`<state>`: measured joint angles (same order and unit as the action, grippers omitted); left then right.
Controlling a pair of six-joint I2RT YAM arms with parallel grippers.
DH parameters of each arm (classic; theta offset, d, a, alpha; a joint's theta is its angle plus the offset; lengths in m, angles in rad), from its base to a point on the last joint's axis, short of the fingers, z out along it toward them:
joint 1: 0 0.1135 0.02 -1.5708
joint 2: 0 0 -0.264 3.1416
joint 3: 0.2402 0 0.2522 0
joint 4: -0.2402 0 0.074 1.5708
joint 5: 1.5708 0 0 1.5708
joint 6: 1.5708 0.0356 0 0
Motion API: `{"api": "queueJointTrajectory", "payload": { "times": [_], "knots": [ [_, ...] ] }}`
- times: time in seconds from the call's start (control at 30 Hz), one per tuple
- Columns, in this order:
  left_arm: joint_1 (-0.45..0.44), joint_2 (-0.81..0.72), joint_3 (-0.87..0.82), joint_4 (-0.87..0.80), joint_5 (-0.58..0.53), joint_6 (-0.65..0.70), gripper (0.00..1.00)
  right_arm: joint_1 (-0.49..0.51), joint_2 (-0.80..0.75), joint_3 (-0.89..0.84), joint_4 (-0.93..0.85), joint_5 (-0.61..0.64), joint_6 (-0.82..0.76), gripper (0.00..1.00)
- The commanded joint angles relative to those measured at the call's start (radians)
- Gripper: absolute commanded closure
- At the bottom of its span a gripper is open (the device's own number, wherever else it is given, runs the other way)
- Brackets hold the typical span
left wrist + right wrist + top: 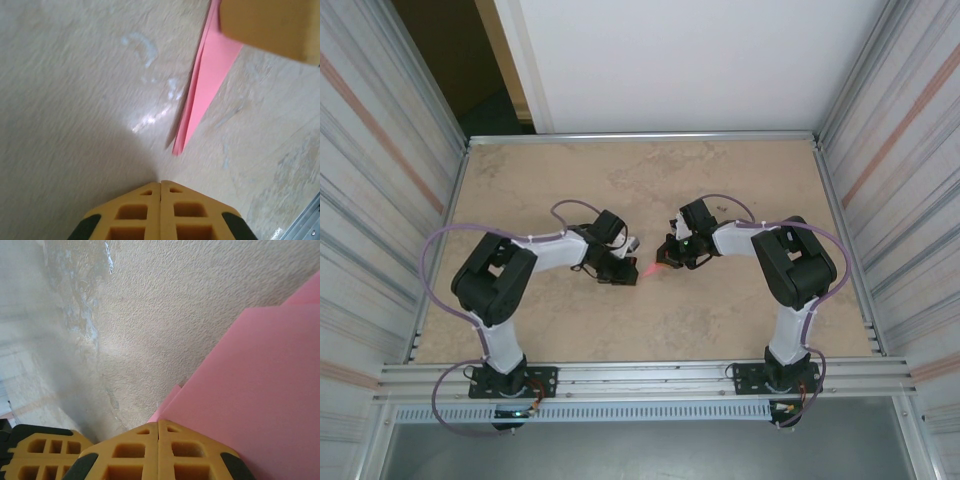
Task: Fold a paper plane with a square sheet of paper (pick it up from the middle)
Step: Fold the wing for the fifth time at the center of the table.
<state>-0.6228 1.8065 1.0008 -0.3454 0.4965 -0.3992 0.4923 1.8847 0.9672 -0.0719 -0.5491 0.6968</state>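
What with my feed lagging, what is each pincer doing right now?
Left pincer: closed, empty, short of the folded pink paper.
Right pincer: closed, tip over that paper; grip cannot be told.

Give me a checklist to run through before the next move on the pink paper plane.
1. Left pincer shut and empty: ok, its fingers meet with nothing between them.
2. Left pincer apart from the paper plane: ok, the pointed tip lies ahead of it with a gap.
3. Right pincer shut: ok, its fingers meet beside the plane's wide end.
4. Right pincer pressing on or gripping the plane: cannot tell.
5. Plane lying on the table, folded to a narrow point: ok.
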Motion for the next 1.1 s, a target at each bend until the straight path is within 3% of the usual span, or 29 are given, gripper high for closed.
{"api": "queueJointTrajectory", "payload": {
  "times": [0.0, 0.17, 0.5, 1.07],
  "knots": [
    [0.007, -0.068, 0.011, 0.013, 0.011, -0.017, 0.99, 0.0, 0.076, -0.03, -0.137, 0.118, -0.022, 0.95],
    [-0.016, -0.012, 0.043, 0.201, 0.047, -0.156, 0.99, 0.0, 0.071, -0.021, -0.137, 0.113, -0.016, 0.95],
    [-0.034, 0.135, 0.111, 0.214, 0.028, -0.2, 1.0, 0.003, 0.057, -0.001, -0.14, 0.097, -0.013, 0.95],
    [-0.021, 0.145, -0.025, 0.229, 0.001, -0.253, 1.0, -0.046, -0.066, 0.05, -0.151, 0.057, -0.057, 0.92]
  ]
}}
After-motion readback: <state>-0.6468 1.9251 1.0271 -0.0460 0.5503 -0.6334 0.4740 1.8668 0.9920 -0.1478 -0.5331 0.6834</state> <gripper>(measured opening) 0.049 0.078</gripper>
